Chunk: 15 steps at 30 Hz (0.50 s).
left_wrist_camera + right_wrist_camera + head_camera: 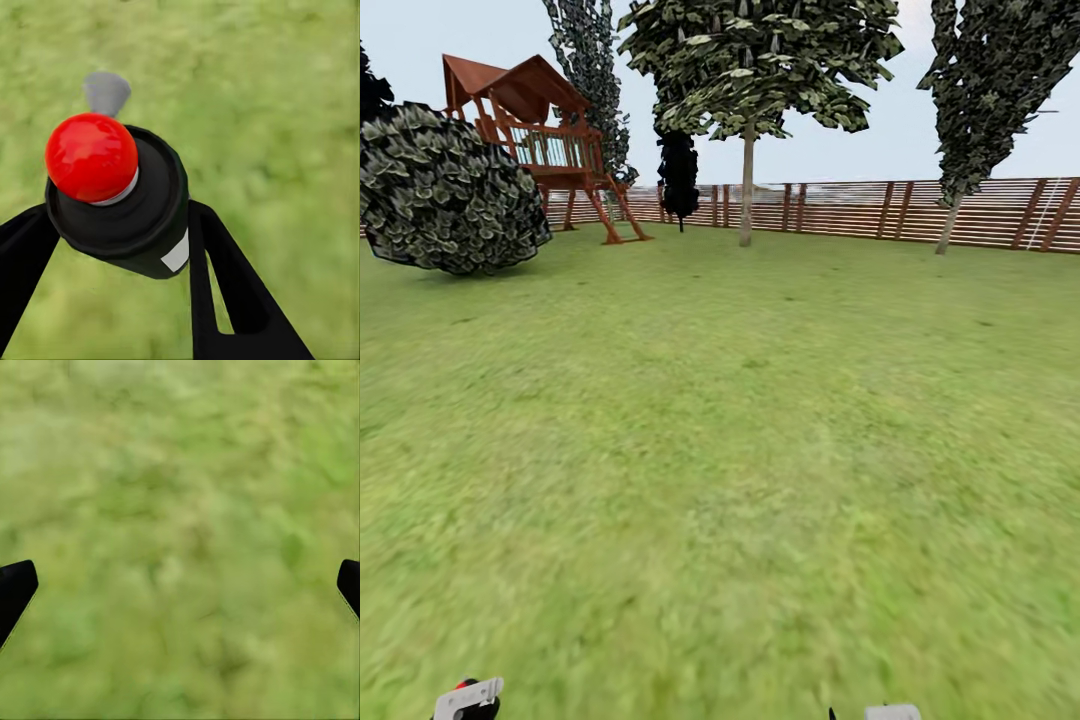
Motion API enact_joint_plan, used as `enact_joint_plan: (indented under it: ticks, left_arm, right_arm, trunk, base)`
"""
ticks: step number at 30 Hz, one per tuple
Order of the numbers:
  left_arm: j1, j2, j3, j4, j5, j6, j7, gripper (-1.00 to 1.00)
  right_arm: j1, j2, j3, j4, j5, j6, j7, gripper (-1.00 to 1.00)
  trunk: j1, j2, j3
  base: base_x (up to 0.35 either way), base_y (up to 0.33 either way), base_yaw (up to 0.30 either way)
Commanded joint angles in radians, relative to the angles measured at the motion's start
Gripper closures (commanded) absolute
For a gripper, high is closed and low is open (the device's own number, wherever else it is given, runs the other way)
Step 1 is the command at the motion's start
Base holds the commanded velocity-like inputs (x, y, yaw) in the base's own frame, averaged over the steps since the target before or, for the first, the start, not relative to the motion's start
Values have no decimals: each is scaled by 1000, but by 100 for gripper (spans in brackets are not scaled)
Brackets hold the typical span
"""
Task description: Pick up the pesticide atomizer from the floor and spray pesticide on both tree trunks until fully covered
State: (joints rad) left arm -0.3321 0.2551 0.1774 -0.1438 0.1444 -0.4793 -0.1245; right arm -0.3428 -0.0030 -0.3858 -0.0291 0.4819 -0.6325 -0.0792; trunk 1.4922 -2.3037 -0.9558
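Left end effector (120, 247) is clamped on the pesticide atomizer (124, 202): black body, red round cap (91, 156), small grey nozzle (106, 91) past the cap. The two black fingers (225, 292) sit on either side of the body, touching it, with lawn (285, 112) below. In the head view the atomizer's red top and the left end effector (468, 700) just peek in at the bottom edge.

Right end effector (180, 585) is spread wide and empty, with just the finger tips (15, 589) at the frame edges over grass.

Ahead: wide green lawn, brown slat fence (860, 208) along the far side. One tree (755, 70) with a pale straight trunk (746, 190) stands in front of the fence, far from the robot. A second leafy tree (990, 90) with a pale trunk stands further right by the fence. Wooden play tower (535, 140) and round bush (445, 190) at far left.
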Motion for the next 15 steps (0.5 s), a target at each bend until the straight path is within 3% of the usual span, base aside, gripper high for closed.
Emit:
enact_joint_plan:
  ticks: [1,15]
  left_arm:
    - [-1,1,4,1,11,-2,-10,100]
    - [-1,-1,4,1,11,-1,-10,100]
  right_arm:
    - [-1,0,-2,2,11,-3,-8,-100]
    - [-1,0,-2,2,11,-3,-8,-100]
  trunk:
    - [0,0,-1]
    - [0,0,-1]
  base:
    - [338,0,0]
    - [338,0,0]
